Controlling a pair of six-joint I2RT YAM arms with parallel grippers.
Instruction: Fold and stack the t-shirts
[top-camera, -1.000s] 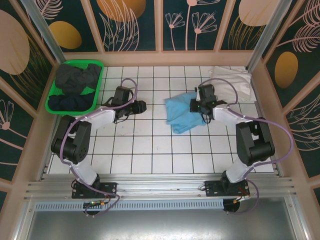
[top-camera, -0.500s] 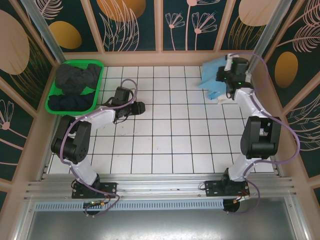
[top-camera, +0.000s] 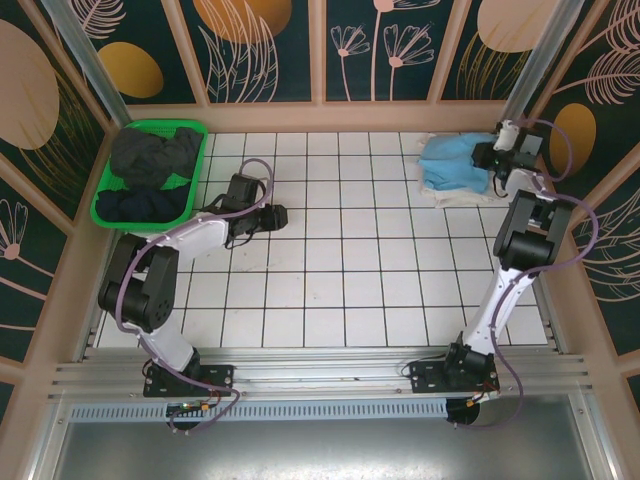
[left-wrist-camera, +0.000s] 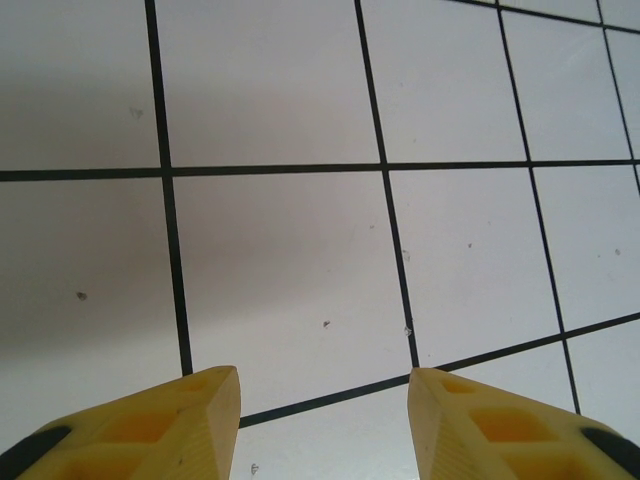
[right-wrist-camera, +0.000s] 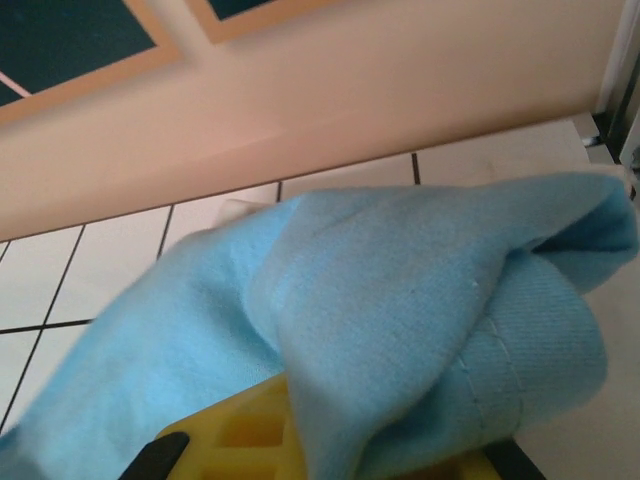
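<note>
The left gripper (top-camera: 278, 214) hangs low over the table (left-wrist-camera: 280, 260), its two yellow fingers (left-wrist-camera: 150, 425) apart with nothing between them. Directly ahead of the tips there is bare white tile crossed by thin black grid lines and flecked with a few small marks. Well behind its wrist, toward the far left corner, a green basket (top-camera: 102, 210) holds the dark t-shirts (top-camera: 150, 158) in a loose heap. The right gripper (top-camera: 489, 159) is stretched out to the far right corner and is clamped on the sky-blue t-shirt (right-wrist-camera: 400, 330). The cloth is bunched over its yellow finger (right-wrist-camera: 245, 435) and covers the tips, a stitched hem curling round on the right. Just past the bundle a strip of the same white tile shows, and beyond that a plain beige board runs along the foot of the wall (top-camera: 270, 50). Above the board are dark teal panels with peach leaf and flower shapes, framed in pale wood. Seen from above, the blue shirt is a crumpled oblong whose long axis runs sideways along the back wall. It reaches from the fingertips out toward the middle of the table. It rests on the white t-shirt (top-camera: 447, 197), whose edges stick out on the near and far sides of it.
</note>
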